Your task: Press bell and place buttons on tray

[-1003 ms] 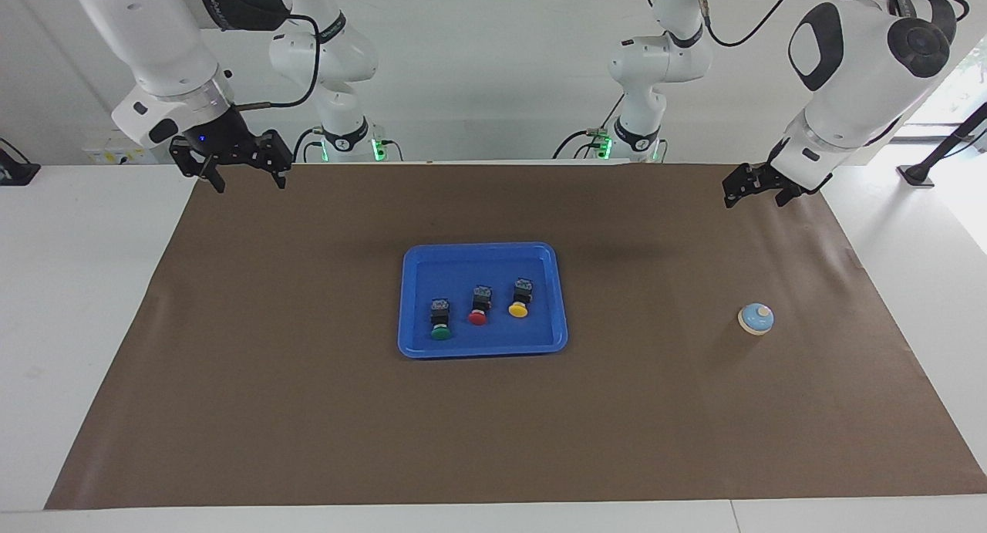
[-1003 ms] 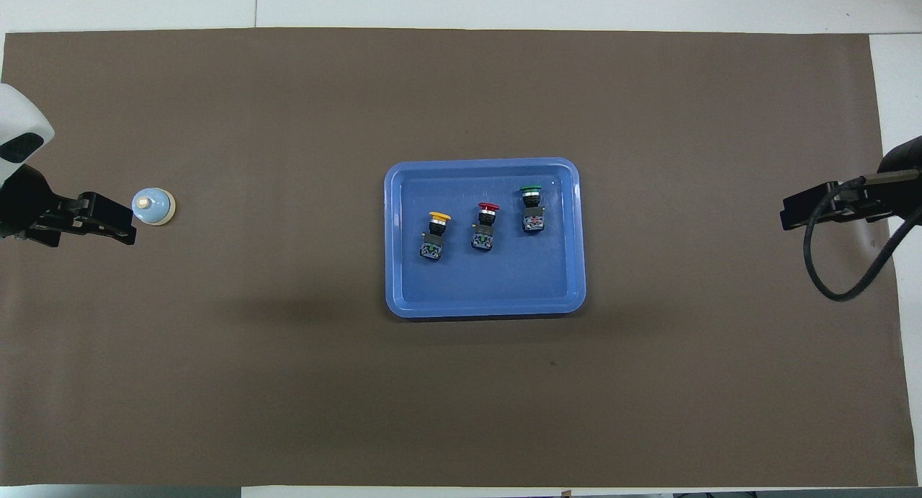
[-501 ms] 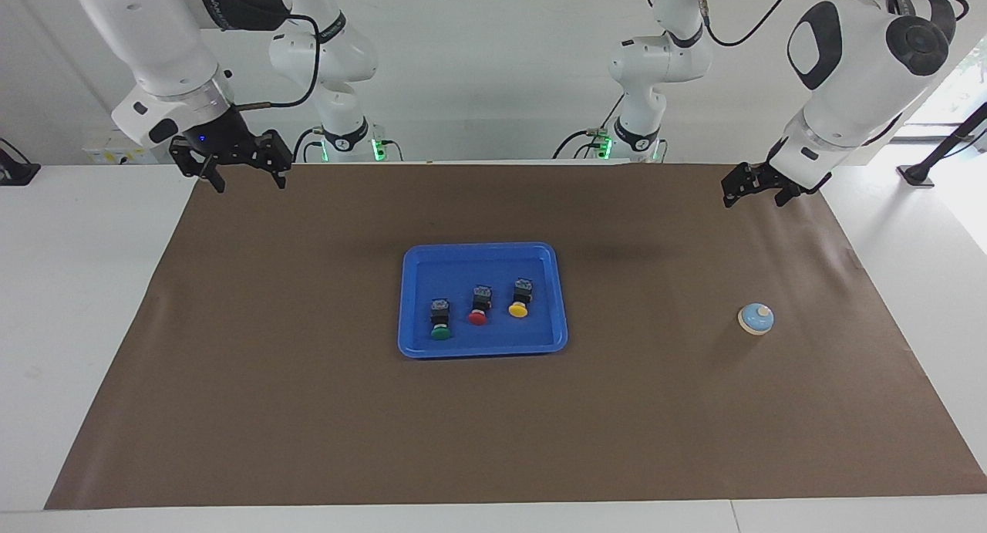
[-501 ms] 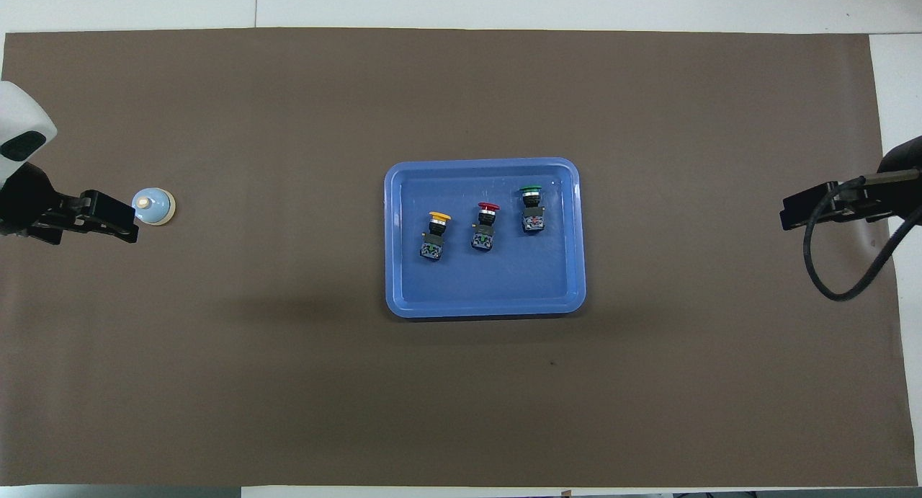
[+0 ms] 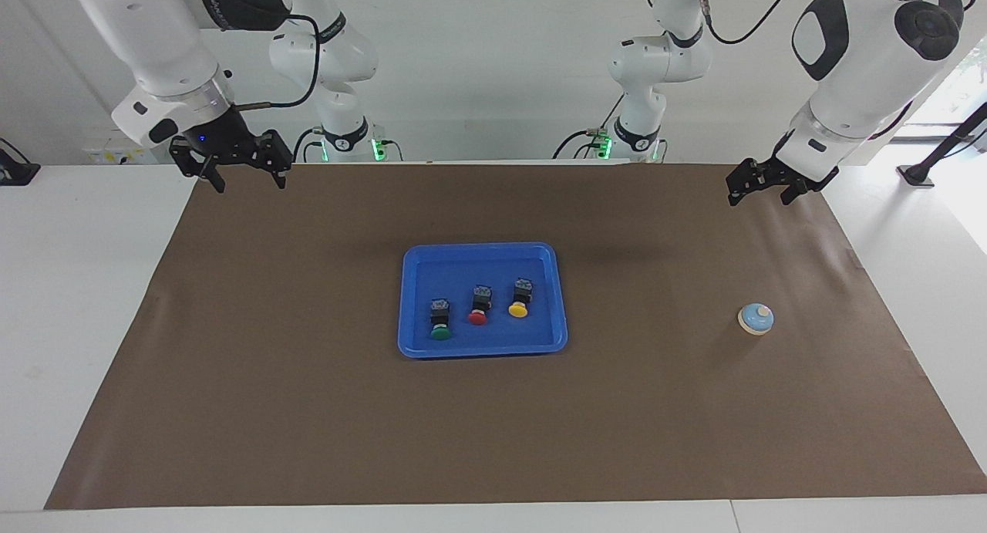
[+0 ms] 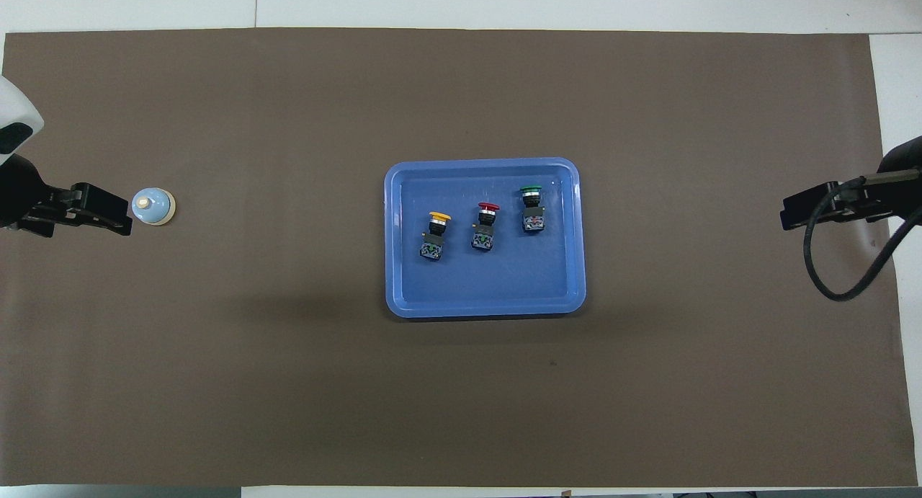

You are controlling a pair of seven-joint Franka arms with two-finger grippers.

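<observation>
The blue tray [image 5: 482, 247] sits mid-table on the brown mat, and also shows in the overhead view [image 6: 482, 163]. Three buttons lie in it in a row: yellow [image 5: 520, 299], red [image 5: 479, 307] and green [image 5: 440, 321]. They show overhead too: yellow [image 6: 435, 235], red [image 6: 485, 228], green [image 6: 532, 210]. The light-blue bell [image 5: 756, 318] stands on the mat toward the left arm's end [image 6: 153, 206]. My left gripper [image 5: 759, 197] hangs open and empty over the mat at that end, well above the bell [image 6: 108, 211]. My right gripper [image 5: 248, 182] waits open and empty over the mat's edge at its own end [image 6: 796, 215].
The brown mat [image 5: 308, 409] covers most of the white table [image 5: 77, 286]. A black cable [image 6: 828, 282] loops below the right gripper. Both arm bases stand at the table's robot edge.
My left gripper has risen a little. The right arm, tray, buttons and bell have not moved.
</observation>
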